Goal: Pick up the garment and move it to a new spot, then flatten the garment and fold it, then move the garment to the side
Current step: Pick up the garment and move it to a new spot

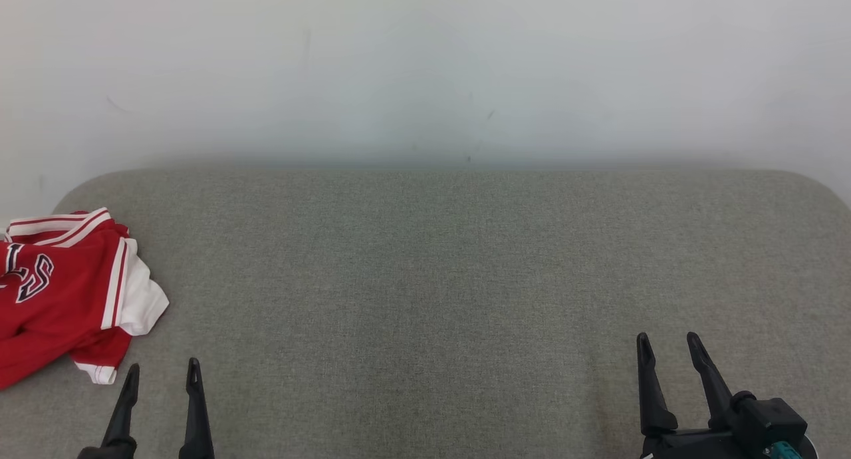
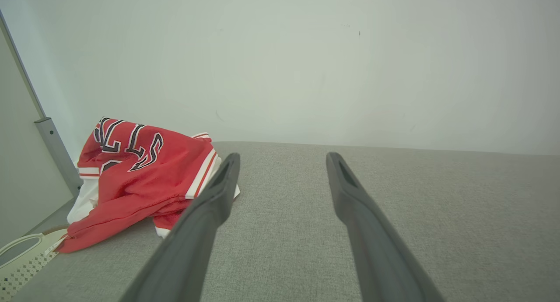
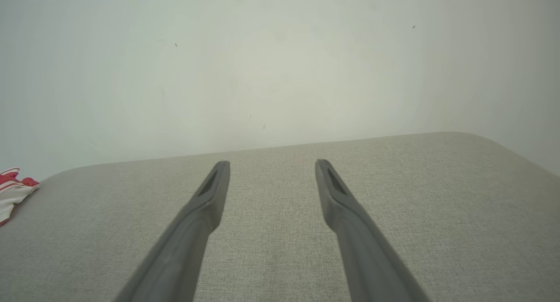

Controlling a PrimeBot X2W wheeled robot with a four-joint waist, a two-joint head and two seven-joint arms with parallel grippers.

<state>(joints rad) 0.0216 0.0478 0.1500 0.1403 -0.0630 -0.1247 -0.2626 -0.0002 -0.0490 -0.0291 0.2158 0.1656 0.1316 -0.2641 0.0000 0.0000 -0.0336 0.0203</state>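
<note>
The garment (image 1: 63,293) lies crumpled at the frame's left edge, just up-left of the left gripper (image 1: 163,367). The right gripper (image 1: 668,339) is well apart. Both pairs of fingers are spread, empty.

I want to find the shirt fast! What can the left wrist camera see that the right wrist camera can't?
Left wrist view, not the right: the letters on the red garment, most of its crumpled heap, a grey post beside it, and the open left gripper. Right wrist view, not the left: the rounded far corner of the grey surface, and the open right gripper. Both: the grey surface, the pale wall, and the garment, just a small edge in the right wrist view.
</note>
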